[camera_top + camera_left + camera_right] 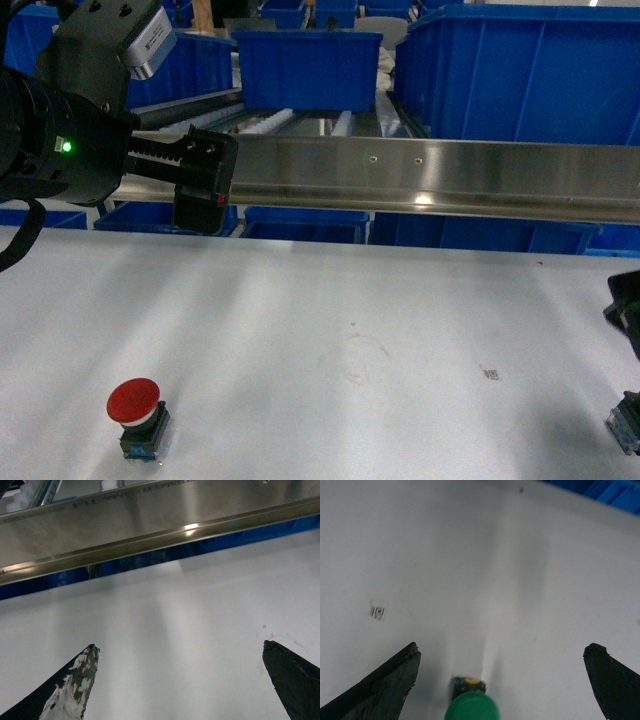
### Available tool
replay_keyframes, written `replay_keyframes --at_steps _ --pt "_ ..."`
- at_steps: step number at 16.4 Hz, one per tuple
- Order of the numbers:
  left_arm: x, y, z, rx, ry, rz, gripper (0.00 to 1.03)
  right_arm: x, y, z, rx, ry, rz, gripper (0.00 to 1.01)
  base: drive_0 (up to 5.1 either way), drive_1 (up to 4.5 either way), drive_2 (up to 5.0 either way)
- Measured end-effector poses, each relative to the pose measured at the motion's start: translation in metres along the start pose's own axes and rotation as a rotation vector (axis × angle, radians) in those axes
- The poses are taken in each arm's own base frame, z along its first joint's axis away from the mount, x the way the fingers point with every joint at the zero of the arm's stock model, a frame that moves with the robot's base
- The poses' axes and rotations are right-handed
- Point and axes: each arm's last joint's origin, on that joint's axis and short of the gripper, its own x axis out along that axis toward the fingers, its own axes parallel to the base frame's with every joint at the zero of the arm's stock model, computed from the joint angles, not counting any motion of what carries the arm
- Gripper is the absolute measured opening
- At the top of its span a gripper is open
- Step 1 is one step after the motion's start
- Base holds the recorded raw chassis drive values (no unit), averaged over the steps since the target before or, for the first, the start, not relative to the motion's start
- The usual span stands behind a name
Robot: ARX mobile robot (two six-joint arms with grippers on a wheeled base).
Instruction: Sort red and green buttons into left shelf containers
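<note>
Green button point(471, 706) sits between the right end effector point(501, 680)'s spread fingers — untouched — on the table point(470, 555).

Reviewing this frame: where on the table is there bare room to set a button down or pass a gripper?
The widest bare stretch of table lies between the red button front-left and the green button front-right, back to the steel rail. Crowded spot: between the right gripper's fingers.

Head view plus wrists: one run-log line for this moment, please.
left gripper: open, empty, raised near steel shelf rail | right gripper: open, green button between fingers, ungrasped | red button: upright on table, front-left
</note>
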Motion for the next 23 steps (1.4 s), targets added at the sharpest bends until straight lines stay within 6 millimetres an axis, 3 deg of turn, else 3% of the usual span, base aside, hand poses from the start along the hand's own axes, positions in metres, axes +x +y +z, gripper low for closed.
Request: replay_keyframes --at_steps 3,6,13,17,23 --pt "0.0 0.0 0.0 0.0 0.0 0.001 0.98 0.009 0.003 -0.006 0.022 0.096 0.037 0.98 0.0 0.0 0.0" --pt "0.0 0.0 0.0 0.0 -0.001 0.001 0.98 0.018 0.002 0.001 0.06 0.117 0.058 0.98 0.0 0.0 0.0" --pt "0.0 0.0 0.0 0.0 0.0 0.003 0.98 0.035 0.013 -0.039 0.006 0.191 -0.002 0.98 0.0 0.0 0.0" --pt "0.0 0.0 0.0 0.0 0.0 0.004 0.98 0.028 0.028 -0.069 0.005 0.185 -0.015 0.98 0.0 0.0 0.0" --pt "0.0 0.0 0.0 0.0 0.0 0.004 0.98 0.005 0.036 -0.094 0.093 0.077 -0.057 0.98 0.0 0.0 0.0"
